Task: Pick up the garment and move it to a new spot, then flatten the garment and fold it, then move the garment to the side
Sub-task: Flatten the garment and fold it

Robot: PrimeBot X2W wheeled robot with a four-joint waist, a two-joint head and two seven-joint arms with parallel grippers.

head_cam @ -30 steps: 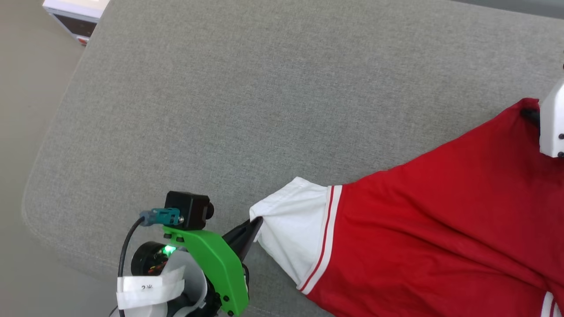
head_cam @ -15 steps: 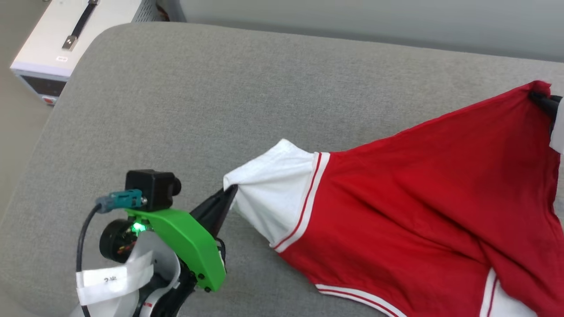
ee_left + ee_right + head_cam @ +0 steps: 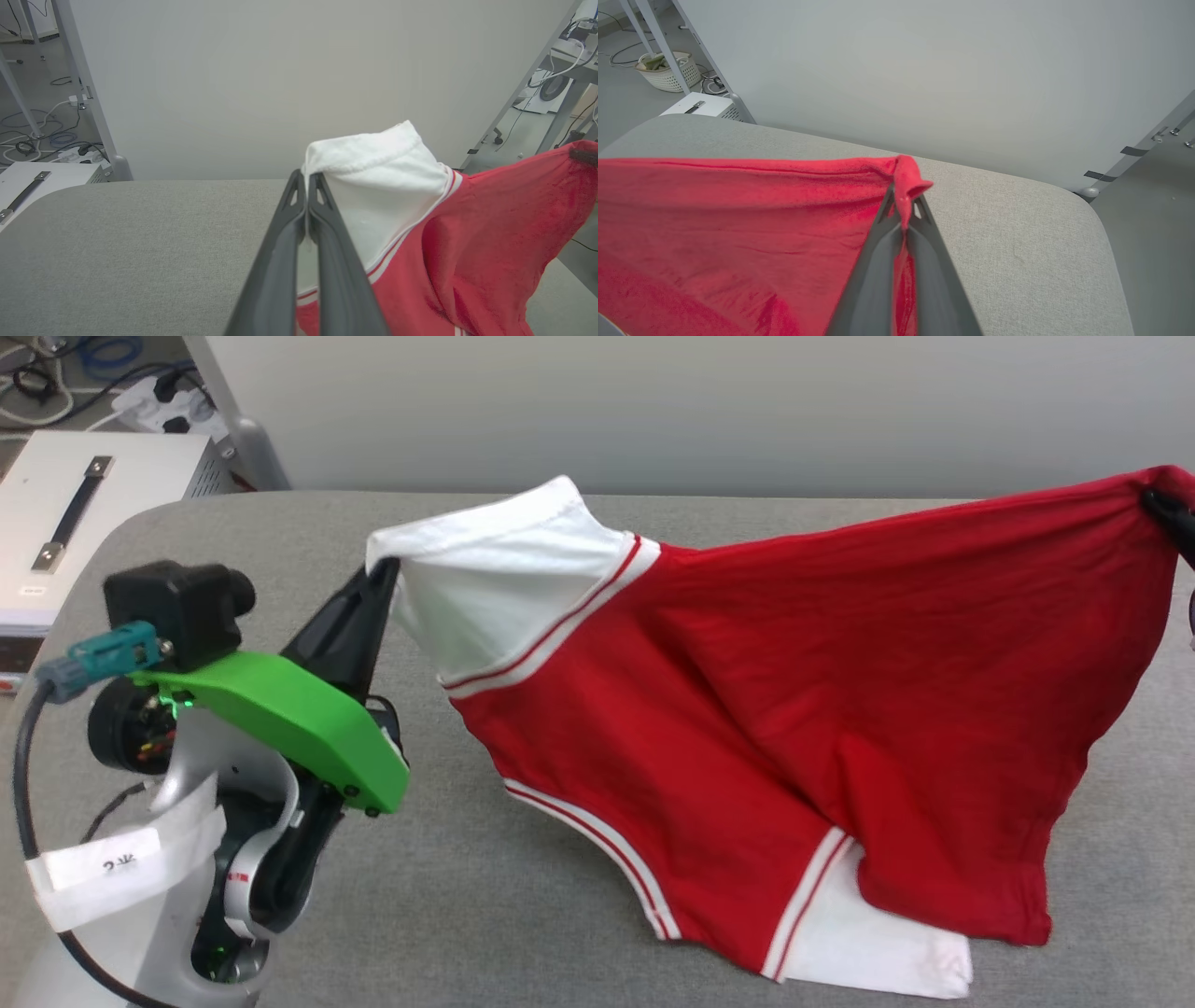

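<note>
**Jersey strung between two thin pinches: either one could give**

The garment (image 3: pixel 794 663) hangs stretched like a banner over the grey padded desk (image 3: pixel 523 915). Its top edge is taut between the two arms, and its lower edge and one white sleeve (image 3: pixel 868 947) trail on the cloth surface. The left jaws are closed on the cuff of the raised white sleeve (image 3: pixel 485 588). The right jaws, at the far right of the head view, are closed on a small bunched corner of red fabric (image 3: pixel 908 179).

From where I stand, the worry is how little cloth each side has. Both grips are out at the fingertips, so if the arms pull any further apart, one corner could slide free. The whole thing would then drop into a heap that needs grasping again.

The holds are also uneven, a sleeve cuff on one side and a body corner on the other, so the jersey hangs skewed. Laid down like this, it would likely land crooked.

The trailing sleeve is another snag. Dragged across that rough cover, it could catch and roll under the body, leaving a hidden fold to flatten out later.
</note>
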